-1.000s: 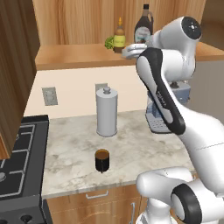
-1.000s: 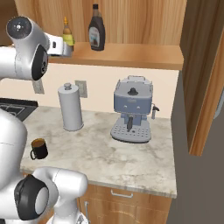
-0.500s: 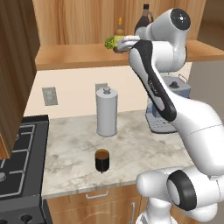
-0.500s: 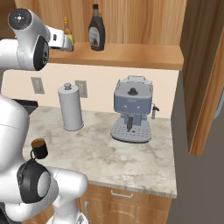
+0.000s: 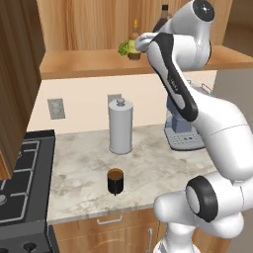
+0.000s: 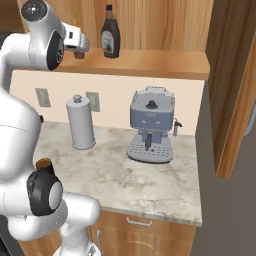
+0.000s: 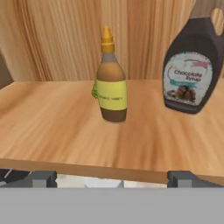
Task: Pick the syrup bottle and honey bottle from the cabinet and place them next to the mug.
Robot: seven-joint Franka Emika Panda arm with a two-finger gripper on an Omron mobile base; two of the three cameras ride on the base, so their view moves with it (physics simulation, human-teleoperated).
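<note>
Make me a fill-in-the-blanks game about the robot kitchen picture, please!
1. The honey bottle has a pointed cap coloured ____.
2. The syrup bottle stands on the wooden ____ of the cabinet.
3. The mug sits on the counter in front of the tall grey ____.
4. The gripper faces the honey bottle with its jaws ____.

Missing words: yellow; shelf; canister; open
</note>
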